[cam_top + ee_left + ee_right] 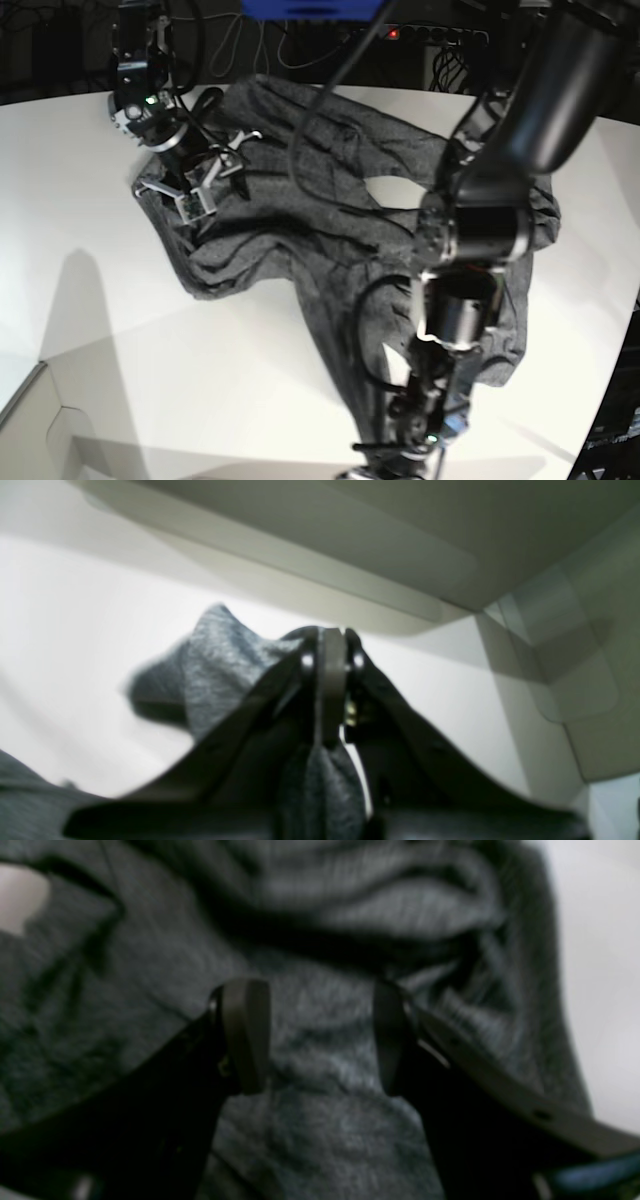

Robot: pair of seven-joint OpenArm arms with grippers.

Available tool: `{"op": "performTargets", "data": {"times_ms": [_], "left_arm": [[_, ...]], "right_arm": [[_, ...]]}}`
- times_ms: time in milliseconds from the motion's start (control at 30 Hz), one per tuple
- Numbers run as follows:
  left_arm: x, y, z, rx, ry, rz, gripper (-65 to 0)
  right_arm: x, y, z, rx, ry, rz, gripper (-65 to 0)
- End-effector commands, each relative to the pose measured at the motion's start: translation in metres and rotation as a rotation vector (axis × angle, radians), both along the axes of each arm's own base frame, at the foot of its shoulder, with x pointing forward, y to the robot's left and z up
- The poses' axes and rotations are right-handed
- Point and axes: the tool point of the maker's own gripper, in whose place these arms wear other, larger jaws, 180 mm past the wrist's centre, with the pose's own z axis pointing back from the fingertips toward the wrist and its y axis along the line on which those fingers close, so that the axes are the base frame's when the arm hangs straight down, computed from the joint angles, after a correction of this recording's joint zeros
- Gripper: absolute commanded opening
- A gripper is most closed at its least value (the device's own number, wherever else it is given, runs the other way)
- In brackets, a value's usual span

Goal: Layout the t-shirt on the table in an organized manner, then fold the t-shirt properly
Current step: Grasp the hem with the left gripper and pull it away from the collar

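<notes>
- Here, the table [90, 250], a broad, smooth white top with a curved far edge, fills the base view and carries everything else.
- The t-shirt [330, 250] sprawls across the middle of it, unfolded but rumpled: a soft, heathered dark grey knit, ridged with creases, with one long part trailing toward the near edge.
- The left gripper [330, 645], at the near edge, has its dark fingers pressed together on a pinch of the grey cloth, which shows between and beside them in the left wrist view.
- The right gripper [320, 1035], at the far corner of the shirt, hangs well above the wrinkled knit with its fingers spread wide and nothing between them.
- Judging from the creases, the laying-out is unfinished. Doing it well likely means drawing the pinched end slowly outward, keeping it low to the table, so the folds pull flat rather than bunch.
</notes>
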Motion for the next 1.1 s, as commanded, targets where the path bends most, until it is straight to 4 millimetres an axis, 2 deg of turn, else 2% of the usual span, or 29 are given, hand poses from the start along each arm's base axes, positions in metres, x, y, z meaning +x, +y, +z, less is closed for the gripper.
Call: {"op": "performTargets", "data": {"times_ms": [0,67,200,400,600,833,900,1033,1067], "left_arm": [[0.015,0.018,0.045,0.005,-0.098,0.034,-65.0],[0.016,0.035,0.045,0.019,-0.100,0.056,-65.0],[0.015,0.077,0.043,0.049,-0.097,0.113,-65.0],[0.014,0.107,0.045,-0.016,-0.101,0.165,-65.0],[0.014,0.130,0.052,-0.015,-0.118,0.201,-65.0],[0.023,0.137,0.104,-0.007,-0.301,0.255,-64.6],[0.025,0.137,0.111,-0.009,-0.311,0.257,-60.8],[0.024,0.141,0.109,-0.005,-0.304,0.267,-45.2],[0.023,0.142,0.103,-0.002,-0.295,0.267,-41.3]], "right_arm": [[0.012,0.000,0.011,0.020,-0.050,-0.005,-31.5],[0.011,-0.003,0.004,0.019,-0.032,-0.013,-31.5],[0.016,-0.004,0.005,0.019,-0.037,-0.016,-31.5],[0.032,-0.003,0.006,0.023,-0.047,-0.015,-31.5],[0.059,-0.011,0.012,0.006,-0.077,-0.016,-31.4],[0.060,-0.011,0.012,0.009,-0.076,-0.017,-31.4],[0.059,-0.011,0.011,0.008,-0.073,-0.016,-31.4],[0.060,-0.012,0.011,0.005,-0.074,-0.016,-31.4],[0.060,-0.015,0.012,-0.003,-0.076,-0.015,-31.4]]}}
